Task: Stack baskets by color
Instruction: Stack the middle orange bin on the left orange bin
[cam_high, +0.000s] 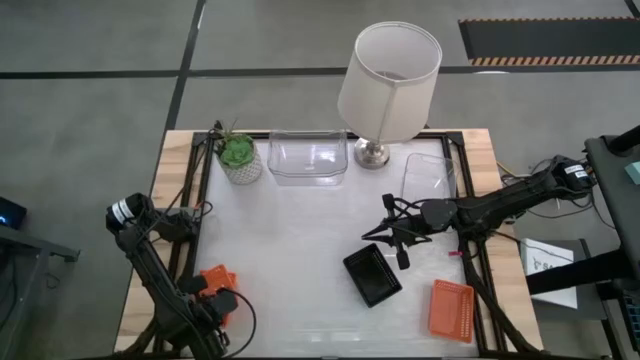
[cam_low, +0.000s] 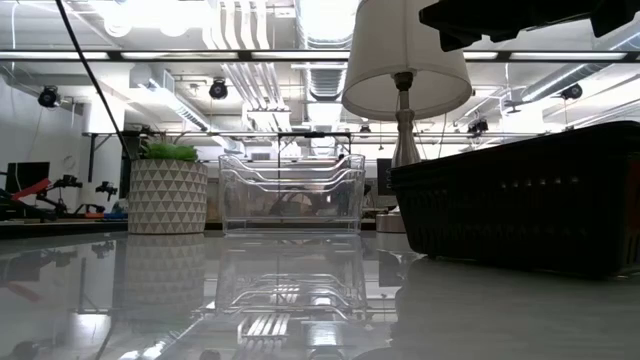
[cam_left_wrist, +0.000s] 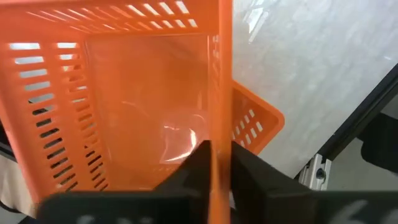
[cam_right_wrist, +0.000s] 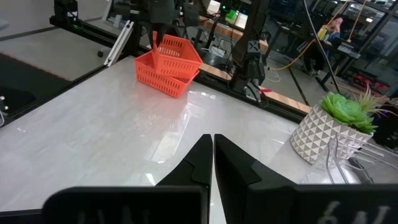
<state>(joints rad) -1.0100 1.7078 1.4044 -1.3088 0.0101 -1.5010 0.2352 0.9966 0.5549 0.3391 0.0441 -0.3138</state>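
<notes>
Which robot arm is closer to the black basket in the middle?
Right. The right end effector hangs just beside the black basket, over the table's middle. The left end effector is far off at the near left corner, clamped on an orange basket.

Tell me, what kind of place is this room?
Probably a robotics lab or workshop. Bare ducts and pipes run under the ceiling, more dark robot arms on frames stand beyond the table, and a person sits at a bench.
</notes>
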